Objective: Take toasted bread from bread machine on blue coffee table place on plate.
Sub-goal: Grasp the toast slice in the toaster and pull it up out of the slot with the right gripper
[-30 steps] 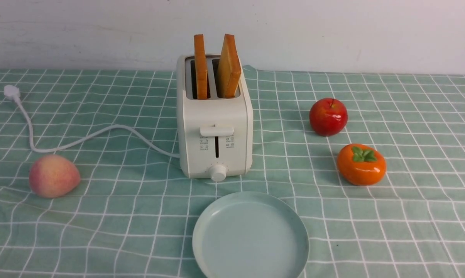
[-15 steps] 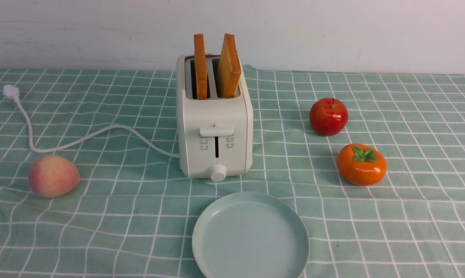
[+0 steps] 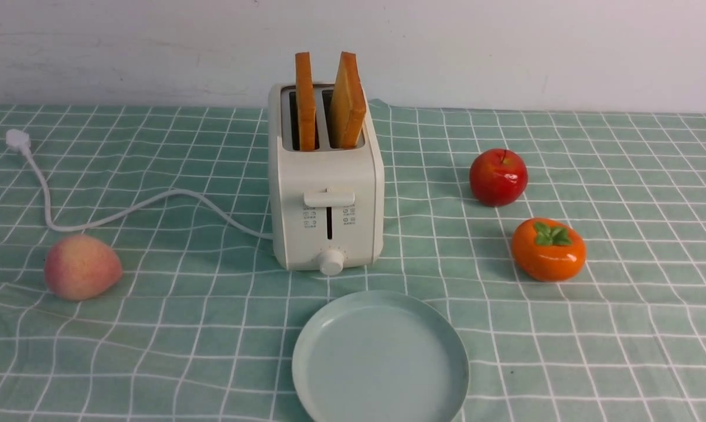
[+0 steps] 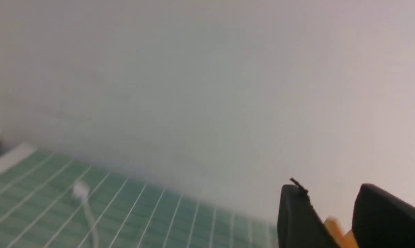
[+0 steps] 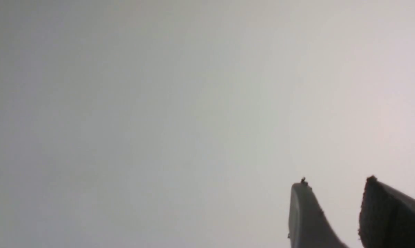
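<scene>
Blue coffee table (image 3: 153, 328) sits unchanged, toasted bread (image 3: 347, 99) in bread machine (image 3: 326, 176), left fingers (image 4: 297, 220) and right fingers (image 5: 303, 220) parted.

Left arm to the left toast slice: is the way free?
Probably yes. The left toast slice stands proud of the bread machine with nothing over it, and the left end effector is open. The arm is outside the front view, so reach is unconfirmed.

We can read no words or numbers anywhere. The toaster (image 3: 326, 176) carries small printed icons (image 3: 310, 218) on its front, below the lever (image 3: 328, 197), too tiny to make out.
</scene>
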Motion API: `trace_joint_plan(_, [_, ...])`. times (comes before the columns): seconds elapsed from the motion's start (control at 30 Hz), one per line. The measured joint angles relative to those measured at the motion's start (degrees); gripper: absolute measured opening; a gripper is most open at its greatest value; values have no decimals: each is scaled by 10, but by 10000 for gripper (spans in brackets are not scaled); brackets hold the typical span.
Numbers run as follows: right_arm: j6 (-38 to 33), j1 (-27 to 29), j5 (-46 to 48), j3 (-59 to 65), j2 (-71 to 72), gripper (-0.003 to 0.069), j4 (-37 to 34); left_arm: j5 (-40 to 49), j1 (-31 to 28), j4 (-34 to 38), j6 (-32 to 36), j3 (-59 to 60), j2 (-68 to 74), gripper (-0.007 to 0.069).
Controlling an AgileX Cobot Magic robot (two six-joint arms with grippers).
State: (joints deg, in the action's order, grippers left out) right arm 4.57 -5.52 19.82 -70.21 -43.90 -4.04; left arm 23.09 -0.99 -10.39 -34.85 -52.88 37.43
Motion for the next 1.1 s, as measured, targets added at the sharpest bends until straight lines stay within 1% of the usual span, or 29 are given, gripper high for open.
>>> trace_joint_plan(0.03, [-15,0,76,-39,-55,240,18,42,3,-3,0,-13,37,237])
trace_joint_plan(0.07, [-21,0,107,-53,-88,240,24,60,9,-6,-1,-14,57,237])
trace_joint_plan(0.1, [-23,0,112,-55,-100,240,24,63,10,-6,0,-14,60,237])
trace_joint_plan(0.13, [-24,0,135,-62,-137,240,22,82,26,-5,0,-14,80,237])
trace_joint_plan(0.2, [-23,0,162,-65,-208,240,-14,106,58,7,-1,-14,114,237])
trace_joint_plan(0.23, [-23,0,168,-65,-215,240,-26,108,61,9,-1,-14,117,237])
trace_joint_plan(0.27, [-41,0,196,-68,-273,240,-82,131,90,30,-1,-14,140,237])
trace_joint_plan(0.33, [-97,-5,229,-84,-336,240,-160,167,116,60,0,-14,167,237])
trace_joint_plan(0.37, [-136,-10,245,-102,-372,240,-199,187,129,74,1,-14,182,237])
trace_joint_plan(0.43, [-199,-23,271,-145,-439,246,-254,217,149,91,11,-14,206,237])
trace_joint_plan(0.47, [-216,-31,285,-180,-469,252,-278,230,157,98,20,-14,215,237])
trace_joint_plan(0.5, [-230,-43,299,-228,-514,268,-308,247,167,108,32,-14,227,237])
trace_joint_plan(0.53, [-231,-45,302,-236,-521,268,-311,249,169,109,34,-14,227,237])
trace_joint_plan(0.57, [-230,-62,315,-300,-573,294,-326,259,178,121,47,-14,235,237])
trace_joint_plan(0.6, [-228,-67,319,-319,-588,302,-327,262,181,126,52,-14,236,237])
trace_joint_plan(0.67, [-183,-106,339,-455,-688,363,-310,266,189,150,75,-14,239,237])
trace_joint_plan(0.7, [-179,-108,339,-455,-695,367,-307,266,189,152,76,-14,239,237])
trace_joint_plan(0.77, [-107,-144,349,-584,-778,441,-241,267,190,172,96,-14,239,237])
trace_joint_plan(0.9, [-13,-184,357,-702,-866,519,-156,274,190,180,103,-14,239,237])
trace_joint_plan(0.93, [-7,-187,358,-709,-868,522,-153,275,190,180,103,-14,239,237])
trace_joint_plan(1.0, [10,-199,359,-728,-890,538,-124,287,190,180,103,-14,239,237])
trace_joint_plan(1.1, [16,-205,361,-729,-901,533,-111,297,190,180,103,-14,239,237])
